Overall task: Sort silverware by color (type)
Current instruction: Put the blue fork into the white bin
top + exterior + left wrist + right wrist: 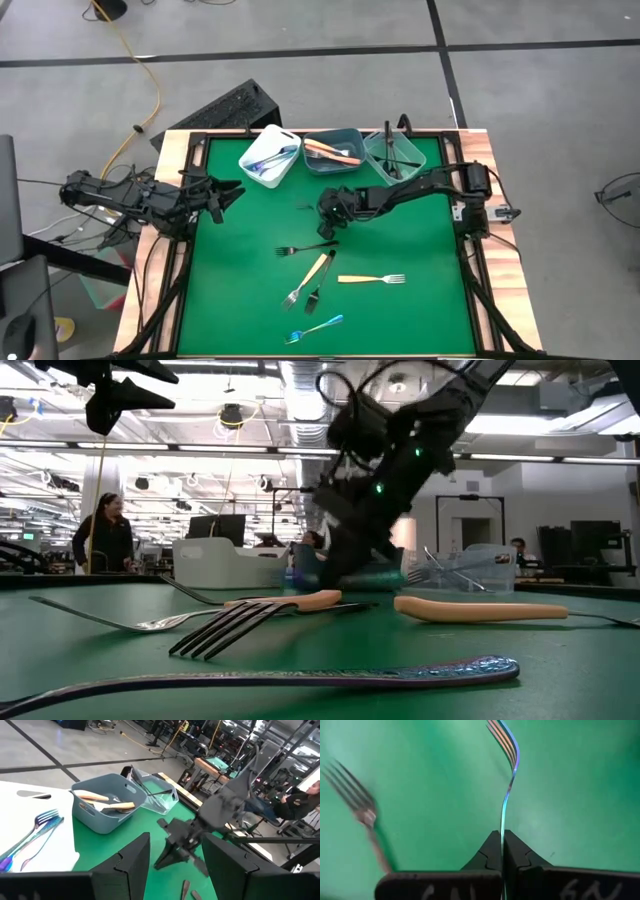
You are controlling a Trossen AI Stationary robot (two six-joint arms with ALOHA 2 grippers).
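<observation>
My right gripper [328, 220] is over the middle of the green mat, slanting down, shut on a thin iridescent blue fork [506, 780]. On the mat nearer the front lie a black fork [305, 247], two orange-handled forks [311, 276] [372, 279], another black one [319, 292] and a blue fork [315, 328]. My left gripper [228, 195] hangs open above the mat's left side, holding nothing. My right gripper pinches the fork's handle [503, 827] between its two fingers. The fork lies along the fingers and sticks out ahead of their tips, seen edge-on, with its tines [503, 739] at the far end over the mat. I cannot tell whether the tines touch the mat.
Three bins stand along the far edge: a white one [262, 168] with blue utensils, a grey-blue one [333, 160] with orange-handled ones, a clear one [400, 160] with black ones. Black rails [170, 200] frame the mat. A blurred fork [355, 800] lies beside the held one.
</observation>
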